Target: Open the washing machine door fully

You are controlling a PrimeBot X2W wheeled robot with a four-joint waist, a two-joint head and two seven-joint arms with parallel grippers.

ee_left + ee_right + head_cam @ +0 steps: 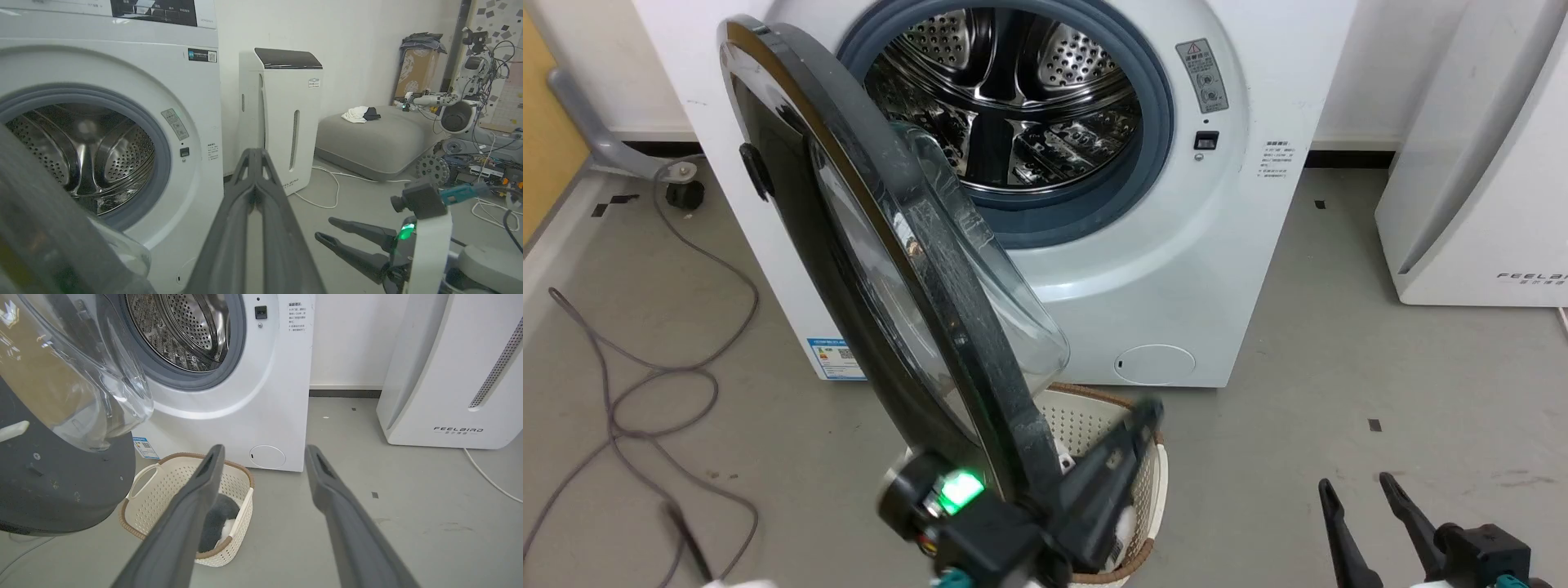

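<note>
The white washing machine (1176,269) faces me with its steel drum (1013,90) exposed. The washing machine door (792,188) stands about half open, hinged at the left, edge-on to the head view, its clear glass bowl (980,269) bulging towards the drum. My left gripper (1150,408) is shut and empty, lying against the inner side of the door's lower rim (41,228); whether it touches I cannot tell. In the left wrist view its fingertips (255,153) meet. My right gripper (1356,483) hangs open at the lower right, away from the door (53,486).
A cream laundry basket (163,465) with grey and white cloth sits on the floor under the door. The white FEELBIRD appliance (1486,163) stands to the right. A grey cable (645,384) loops over the floor at left. A grey cushion (376,139) and cluttered equipment (461,114) lie beyond.
</note>
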